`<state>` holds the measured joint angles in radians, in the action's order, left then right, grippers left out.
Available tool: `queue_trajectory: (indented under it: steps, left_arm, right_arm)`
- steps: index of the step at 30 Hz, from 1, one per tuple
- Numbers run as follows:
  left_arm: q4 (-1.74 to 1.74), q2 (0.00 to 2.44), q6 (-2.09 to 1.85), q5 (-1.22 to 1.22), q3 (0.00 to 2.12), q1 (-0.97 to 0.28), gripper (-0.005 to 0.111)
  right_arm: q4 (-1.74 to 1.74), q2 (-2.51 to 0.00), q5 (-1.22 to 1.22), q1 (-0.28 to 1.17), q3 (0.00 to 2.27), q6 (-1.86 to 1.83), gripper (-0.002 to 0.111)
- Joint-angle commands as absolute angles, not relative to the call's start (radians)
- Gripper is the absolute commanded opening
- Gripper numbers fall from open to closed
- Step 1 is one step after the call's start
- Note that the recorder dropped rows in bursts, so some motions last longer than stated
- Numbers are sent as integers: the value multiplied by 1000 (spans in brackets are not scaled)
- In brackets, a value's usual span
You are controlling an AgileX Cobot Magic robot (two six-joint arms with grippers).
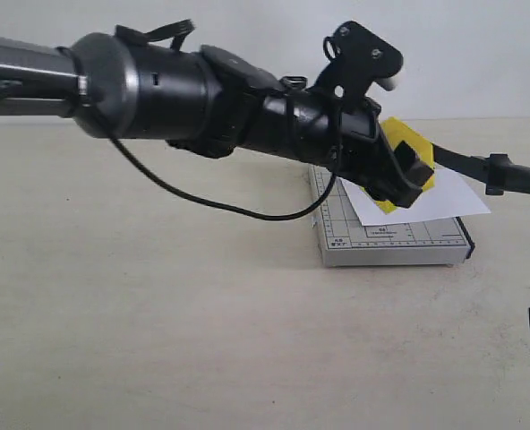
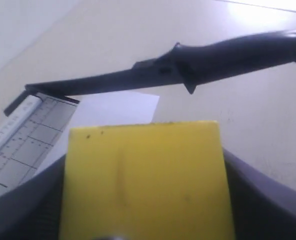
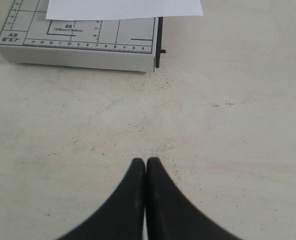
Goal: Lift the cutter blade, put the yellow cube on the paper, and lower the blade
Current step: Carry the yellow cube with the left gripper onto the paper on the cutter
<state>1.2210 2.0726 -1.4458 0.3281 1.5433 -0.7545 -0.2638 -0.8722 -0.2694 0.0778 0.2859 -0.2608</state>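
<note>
Left pincer (image 1: 406, 170) holds bright yellow cube (image 2: 145, 175) over white paper sheet (image 1: 448, 202), black cutter blade (image 2: 198, 67) raised clear for placement; right pincer (image 3: 146, 172) closed, empty.

Raised cutter blade (image 2: 213, 60); yellow cube (image 2: 145, 180) over paper (image 1: 451, 199).

The left arm (image 1: 158, 85) is stretched in from the left and angled down over the trimmer base (image 1: 372, 240); the left gripper (image 1: 396, 176) is held just above that base, its jaws clamped on the yellow cube (image 2: 143, 180); the right gripper (image 3: 146, 172) is set low, apart from the base and pointed towards it, jaws pressed together
</note>
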Motion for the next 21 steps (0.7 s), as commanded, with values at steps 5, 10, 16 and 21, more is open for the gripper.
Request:
queue_trajectory:
  steps: [5,10,16,21]
  left_arm:
    - [13,2212,-301,553,1959,-760,4]
    - [65,2323,-328,570,2113,-763,4]
    - [72,2490,-293,596,2270,-769,4]
    - [98,2540,-264,539,2294,-769,4]
  right_arm:
    - [-324,-869,-248,78,292,-196,0]
    - [-330,-869,-229,78,292,-182,0]
    - [-330,-871,-229,78,292,-182,0]
    - [-330,-871,-229,78,292,-180,0]
